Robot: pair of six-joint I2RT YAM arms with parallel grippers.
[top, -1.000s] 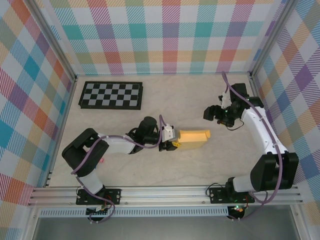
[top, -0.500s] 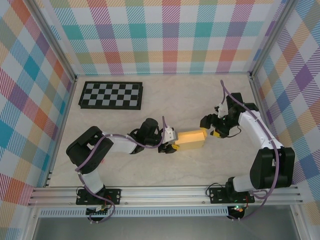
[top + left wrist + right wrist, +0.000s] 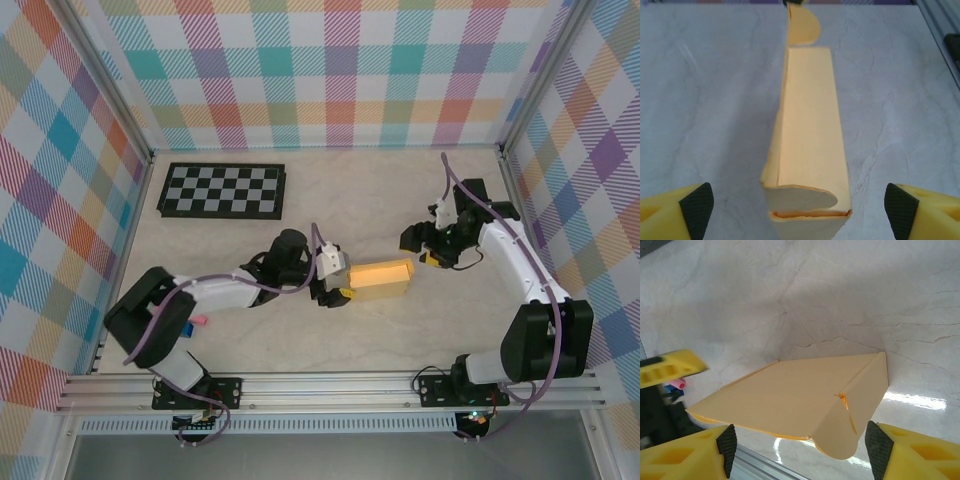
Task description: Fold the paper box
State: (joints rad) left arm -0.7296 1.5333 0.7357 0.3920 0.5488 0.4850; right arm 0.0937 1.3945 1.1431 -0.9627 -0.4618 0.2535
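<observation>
The paper box (image 3: 380,278) is a yellow-orange, raised, three-dimensional shape lying on the marble table between both arms. My left gripper (image 3: 336,281) stands at its left end, jaws wide open. In the left wrist view the box (image 3: 807,145) runs away from the camera, with its rounded end flaps between the fingertips (image 3: 696,207) and clear of both. My right gripper (image 3: 424,254) is at the box's right end and open. In the right wrist view the folded end flap (image 3: 842,432) hangs between the pads (image 3: 878,446) with a gap on each side.
A black-and-white checkerboard (image 3: 222,190) lies at the back left. A small pink thing (image 3: 197,320) sits by the left arm's base. Plaid walls close in the table on three sides, and an aluminium rail (image 3: 330,388) runs along the near edge.
My left gripper has opened and let go of the box's left end. The right gripper came down and left to the box's right end, whose raised flap now lies flatter.
</observation>
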